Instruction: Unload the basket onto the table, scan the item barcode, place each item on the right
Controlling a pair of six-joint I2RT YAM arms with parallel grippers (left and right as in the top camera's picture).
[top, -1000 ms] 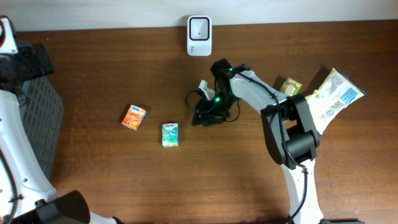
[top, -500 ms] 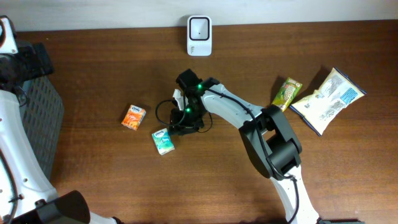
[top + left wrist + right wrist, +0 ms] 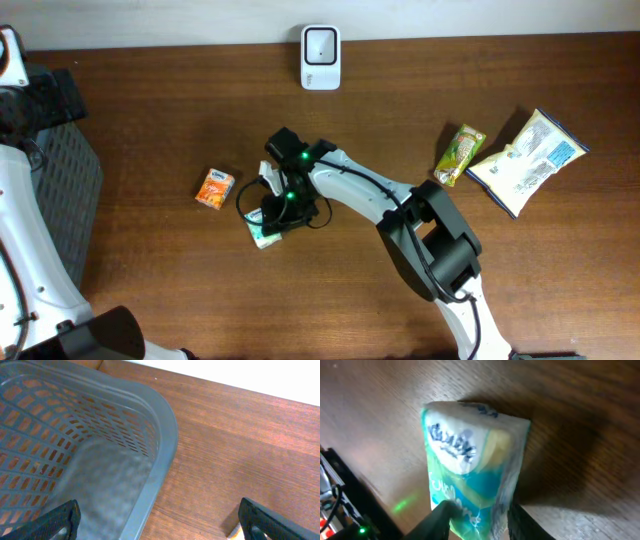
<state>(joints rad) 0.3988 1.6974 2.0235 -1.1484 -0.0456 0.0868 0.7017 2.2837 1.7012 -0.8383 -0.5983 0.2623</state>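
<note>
Nearby, orange pack (image 3: 215, 188) lies apart from teal pack (image 3: 470, 475).

From overhead, the right gripper (image 3: 271, 224) covers part of the teal tissue pack (image 3: 262, 239); about half still shows. The right wrist view is blurred: the pack's lettering is unreadable and its lower end is cut off. The basket (image 3: 165, 445) at the table's (image 3: 150, 290) left edge runs out of frame. The orange pack's (image 3: 215, 188) print is too small to read.
</note>
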